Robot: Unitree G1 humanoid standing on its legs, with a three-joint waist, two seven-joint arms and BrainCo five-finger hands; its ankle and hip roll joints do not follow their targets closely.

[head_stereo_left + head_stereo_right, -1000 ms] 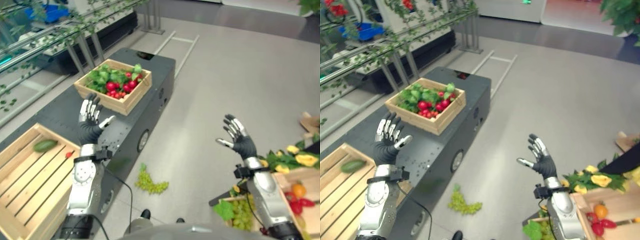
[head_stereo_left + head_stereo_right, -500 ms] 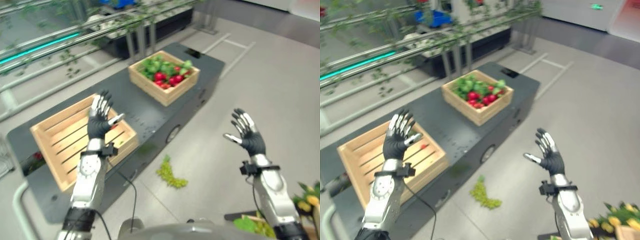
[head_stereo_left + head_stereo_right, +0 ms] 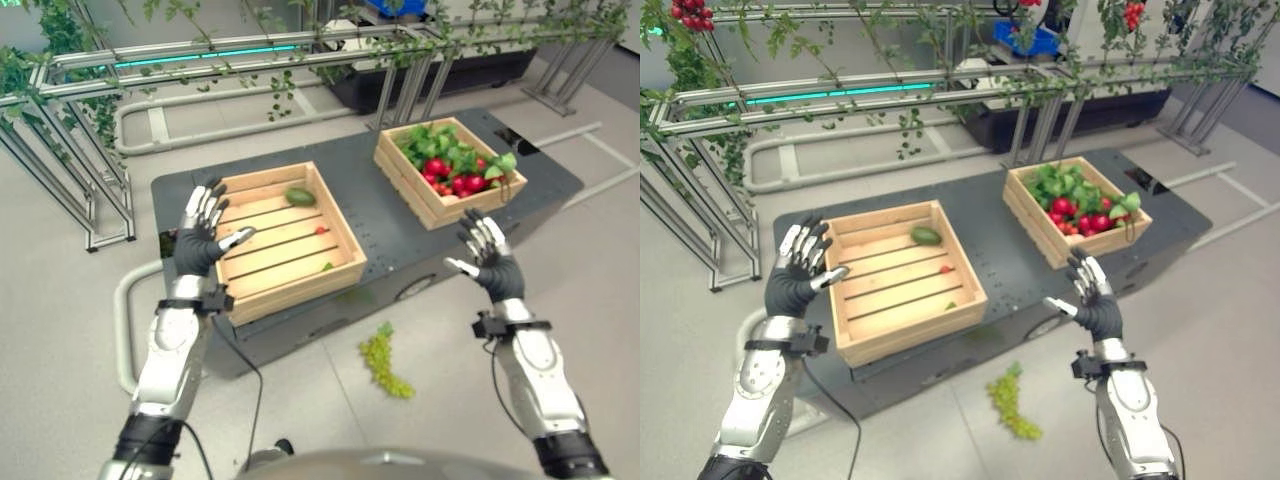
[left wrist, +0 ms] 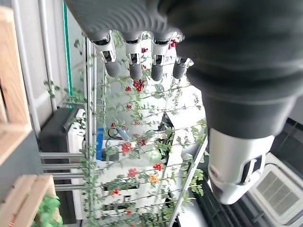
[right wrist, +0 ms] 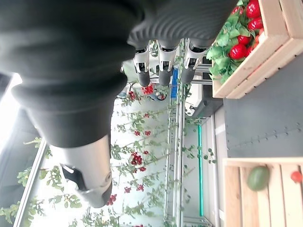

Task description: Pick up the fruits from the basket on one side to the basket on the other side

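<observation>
Two wooden crates stand on a dark grey table. The nearer crate holds a green fruit, a small red fruit and a small green bit. The far crate is heaped with red fruits and green leaves. My left hand is raised and open beside the nearer crate's left edge, holding nothing. My right hand is raised and open in front of the far crate, also with nothing in it. The right wrist view shows the red fruits and the green fruit.
A bunch of green grapes lies on the floor in front of the table. Metal frames hung with vines run behind the table and along the left. A white pipe rail curves at the table's left end.
The whole picture has swung round, so the camera moved and now faces both crates. Both hands stay raised and open.
</observation>
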